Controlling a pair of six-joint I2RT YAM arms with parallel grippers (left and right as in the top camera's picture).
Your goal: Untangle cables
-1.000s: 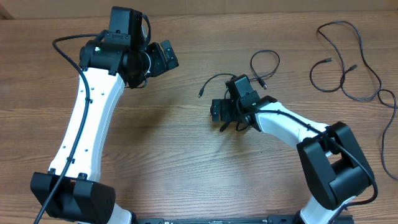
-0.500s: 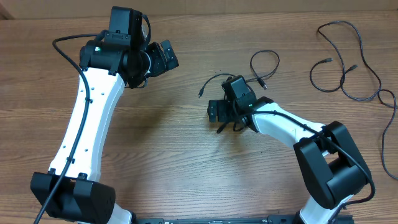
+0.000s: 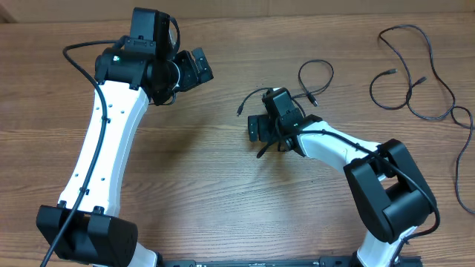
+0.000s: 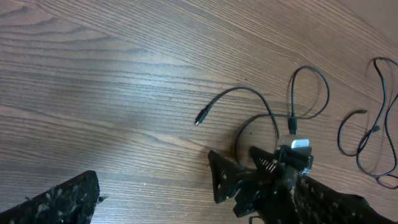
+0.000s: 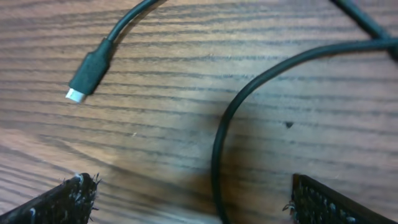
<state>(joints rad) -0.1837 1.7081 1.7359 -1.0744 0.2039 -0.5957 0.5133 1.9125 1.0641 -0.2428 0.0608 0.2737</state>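
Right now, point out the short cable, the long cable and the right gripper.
short cable (image 5: pixel 90 71): right wrist view, on its plug.
long cable (image 3: pixel 371 92): overhead view, left bend of its loop.
right gripper (image 5: pixel 193 190): right wrist view, midway between its fingertips.

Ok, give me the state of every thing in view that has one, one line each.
Short cable: lying loose, unplugged, clear of the long one, one bend between the right gripper's fingers.
Long cable: lying in loose loops off to the right, untouched.
Left gripper: open, empty, away from both cables.
Right gripper: open, straddling the short cable, not closed on it.
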